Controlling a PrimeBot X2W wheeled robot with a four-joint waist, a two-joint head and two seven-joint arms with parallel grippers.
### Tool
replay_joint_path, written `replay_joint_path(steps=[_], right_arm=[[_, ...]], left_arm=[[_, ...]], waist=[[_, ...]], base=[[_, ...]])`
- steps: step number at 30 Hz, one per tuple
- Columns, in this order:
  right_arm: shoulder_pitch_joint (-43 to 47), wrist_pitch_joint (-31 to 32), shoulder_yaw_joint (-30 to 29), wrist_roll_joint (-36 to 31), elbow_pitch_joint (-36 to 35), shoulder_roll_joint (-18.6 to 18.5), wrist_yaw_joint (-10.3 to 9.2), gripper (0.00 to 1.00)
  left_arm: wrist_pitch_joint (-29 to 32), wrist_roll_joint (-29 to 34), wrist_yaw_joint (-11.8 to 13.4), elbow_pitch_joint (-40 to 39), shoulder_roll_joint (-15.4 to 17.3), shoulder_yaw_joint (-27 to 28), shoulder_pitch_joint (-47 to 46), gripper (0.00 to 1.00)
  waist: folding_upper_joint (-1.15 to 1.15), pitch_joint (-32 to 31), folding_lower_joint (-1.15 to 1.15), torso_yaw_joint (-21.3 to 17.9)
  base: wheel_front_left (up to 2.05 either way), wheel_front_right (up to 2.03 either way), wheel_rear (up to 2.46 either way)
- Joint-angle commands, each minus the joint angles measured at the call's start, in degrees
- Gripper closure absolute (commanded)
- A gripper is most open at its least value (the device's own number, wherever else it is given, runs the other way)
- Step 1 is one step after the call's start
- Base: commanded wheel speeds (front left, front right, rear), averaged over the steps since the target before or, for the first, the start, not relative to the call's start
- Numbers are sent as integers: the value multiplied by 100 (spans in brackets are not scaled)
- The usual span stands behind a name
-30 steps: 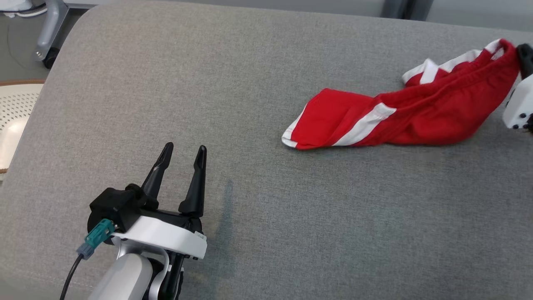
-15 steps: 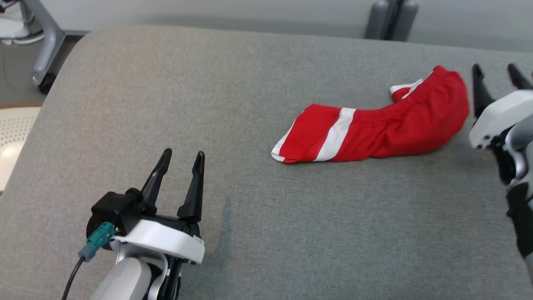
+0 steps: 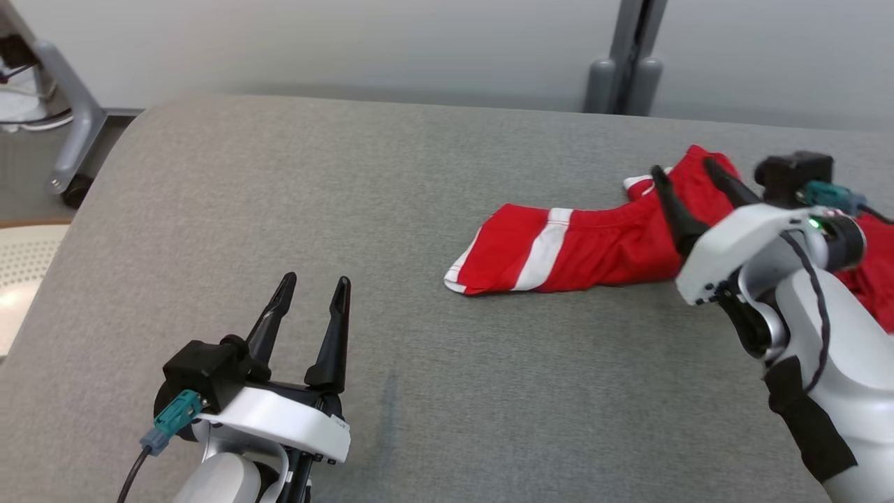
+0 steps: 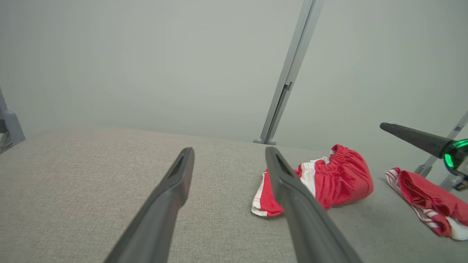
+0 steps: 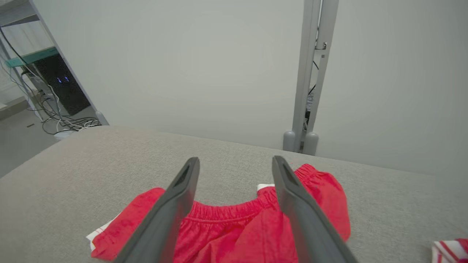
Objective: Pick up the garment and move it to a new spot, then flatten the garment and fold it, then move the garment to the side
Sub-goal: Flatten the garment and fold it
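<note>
Grey padded surface; right gripper, fingers apart, empty, blocks right end of garment; second red cloth half hidden, cut off; left gripper apart, empty.

red garment with white stripes, crumpled lengthwise on the grey cushion

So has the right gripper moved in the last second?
Yes. The right gripper has let go of the shorts and swung left, nearer the grey post.
</note>
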Motion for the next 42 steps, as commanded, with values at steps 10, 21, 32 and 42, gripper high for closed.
replay_joint_path(steps=[10, 21, 32, 42], right_arm=[[-966, 1692, 1415, 932, 565, -370, 0, 0], [-1132, 2966, 2042, 1649, 1176, -636, 0, 5], [-984, 2555, 2466, 2100, 874, -822, 0, 100], [-514, 1532, 2454, 2268, 300, -1225, 0, 100]], left_arm=[[-132, -93, -147, 202, -233, -64, -212, 0], [-236, -86, -231, 452, -356, -22, -190, 0], [-228, -50, -214, 452, -281, -4, -182, 0], [-196, -65, -144, 450, -228, -38, -71, 0]], waist=[[0, 376, 0, 908], [0, 347, 0, 1191], [0, 258, 0, 884], [0, 67, 0, 776]], base=[[0, 0, 0], [0, 0, 0], [0, 0, 0], [0, 0, 0]])
